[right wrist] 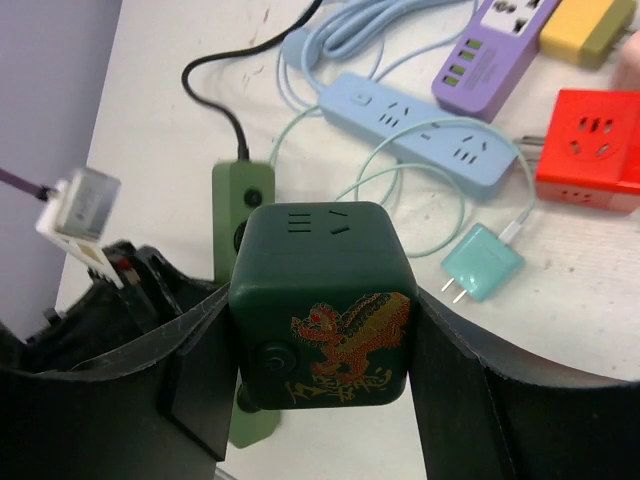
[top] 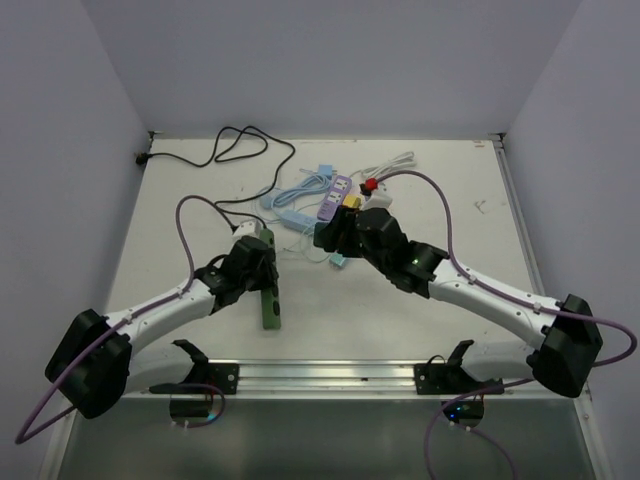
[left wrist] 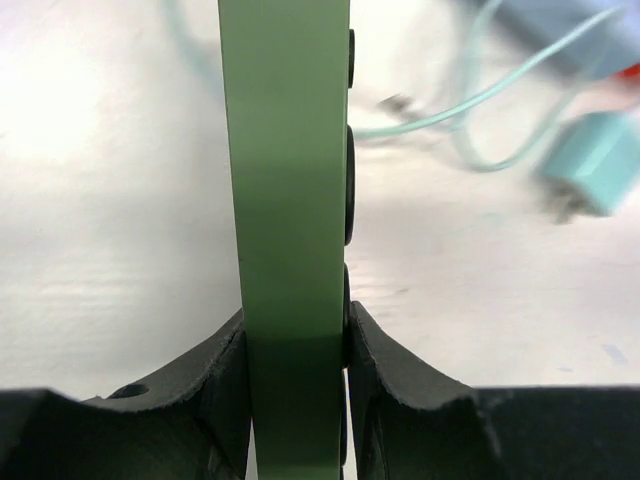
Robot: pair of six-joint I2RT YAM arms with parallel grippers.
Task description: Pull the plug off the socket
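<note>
Dark-green cube plug (right wrist: 320,285) sits clamped in the right hand (right wrist: 320,335); left hand (left wrist: 297,350) grips the green power strip (left wrist: 290,150).

White table (top: 470,215) (pale lavender walls (top: 330,60))

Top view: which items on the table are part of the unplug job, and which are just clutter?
Job:
- green power strip, clamped in left pincer
- dark green cube adapter, clamped in right pincer

Lying about:
- blue power strip
- purple power strip
- red cube socket
- teal charger
- yellow adapter
</note>
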